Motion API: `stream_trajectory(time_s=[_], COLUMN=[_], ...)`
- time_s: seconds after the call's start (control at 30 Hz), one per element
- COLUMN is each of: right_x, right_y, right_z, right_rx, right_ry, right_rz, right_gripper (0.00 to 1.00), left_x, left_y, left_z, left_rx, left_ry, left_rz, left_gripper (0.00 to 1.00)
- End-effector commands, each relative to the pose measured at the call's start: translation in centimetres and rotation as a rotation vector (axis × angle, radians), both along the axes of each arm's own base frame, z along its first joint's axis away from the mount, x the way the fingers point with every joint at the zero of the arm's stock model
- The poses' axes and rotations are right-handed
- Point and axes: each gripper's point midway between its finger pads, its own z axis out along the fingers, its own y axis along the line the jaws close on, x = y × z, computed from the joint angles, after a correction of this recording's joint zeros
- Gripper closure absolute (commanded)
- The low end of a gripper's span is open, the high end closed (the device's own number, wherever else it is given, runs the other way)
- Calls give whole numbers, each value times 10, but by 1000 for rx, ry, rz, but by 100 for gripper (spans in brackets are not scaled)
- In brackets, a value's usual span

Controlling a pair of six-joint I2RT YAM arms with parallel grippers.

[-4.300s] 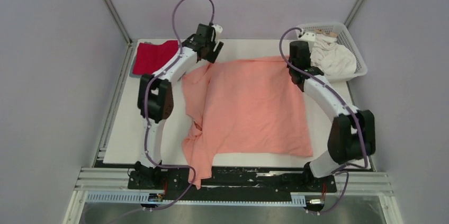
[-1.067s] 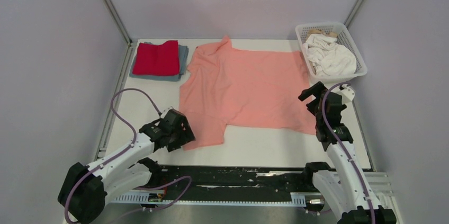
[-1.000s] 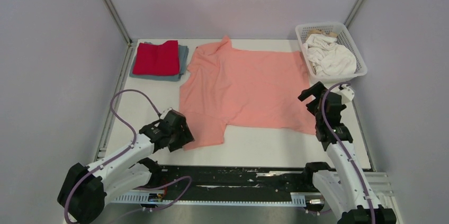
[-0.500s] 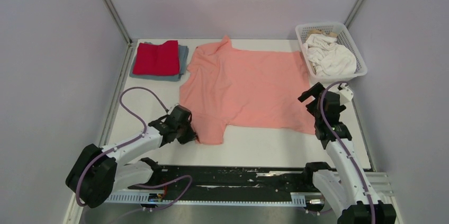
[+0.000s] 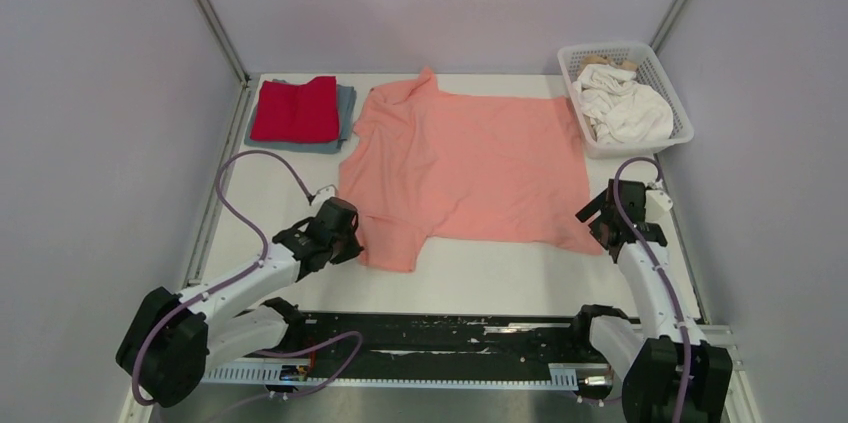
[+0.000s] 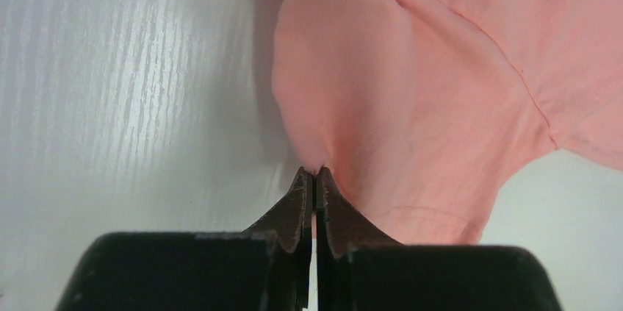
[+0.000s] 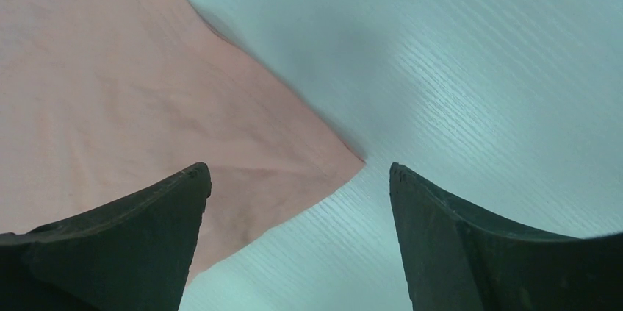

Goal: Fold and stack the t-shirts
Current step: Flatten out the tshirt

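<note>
So, your salmon-pink t-shirt (image 5: 465,168): it lies spread open across the middle of the counter (image 5: 500,278), collar toward the far left and hem toward the right.
Near sleeve (image 5: 392,243): it reaches toward the near edge on the left side. You can see it up close in the left wrist view (image 6: 382,142), lying on the pale counter (image 6: 110,90).
Left jaws: you have them closed tight on the left edge of that sleeve. A small pucker of pink cloth (image 6: 411,105) is drawn into the tips, and no gap shows between the fingers (image 6: 294,208).
Right jaws: yours are spread wide, low over the shirt's near right corner (image 7: 330,156). In the right wrist view that corner sits between the two dark fingers (image 7: 132,237), with nothing gripped.
Cloth under the right jaws: pink fabric (image 7: 110,90) fills the left of that view and bare counter (image 7: 477,68) fills the right.
Contact on the right: you cannot tell from these views whether the fingertips touch the counter.
Red t-shirt (image 5: 295,108): folded, at the far left corner of the counter, just beside the pink collar.
Grey-blue t-shirt (image 5: 347,103): folded beneath the red one. Only its right and near edges show.
White t-shirts (image 5: 625,108): heaped unfolded in the basket (image 5: 665,73) at the far right corner.
</note>
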Motion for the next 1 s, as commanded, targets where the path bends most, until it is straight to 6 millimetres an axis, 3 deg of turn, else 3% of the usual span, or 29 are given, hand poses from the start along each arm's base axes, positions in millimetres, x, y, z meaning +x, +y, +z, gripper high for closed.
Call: stream_trajectory(time_s=[0.0, 0.2, 0.37, 0.63, 0.8, 0.87, 0.97], right_x=[-6, -12, -16, -12, -9, -10, -4], right_y=[6, 12, 11, 19, 36, 38, 40], right_z=[-9, -27, -44, -69, -79, -81, -74], right_rx=[71, 100, 109, 158, 242, 249, 250], right_ry=[48, 130, 180, 242, 256, 258, 229], right_rz=[-2, 40, 3, 44, 101, 115, 136], right_gripper=[15, 39, 40, 53, 70, 82, 94], left_x=[7, 7, 8, 8, 8, 8, 9], left_y=[12, 12, 12, 13, 17, 18, 19], left_z=[7, 10, 12, 12, 11, 12, 14], left_rx=[58, 41, 30, 34, 51, 53, 57], left_ry=[-66, -99, -112, -112, -108, -110, -114], left_rz=[3, -1, 4, 12, 31, 33, 36], left_gripper=[100, 100, 100, 100, 100, 100, 100])
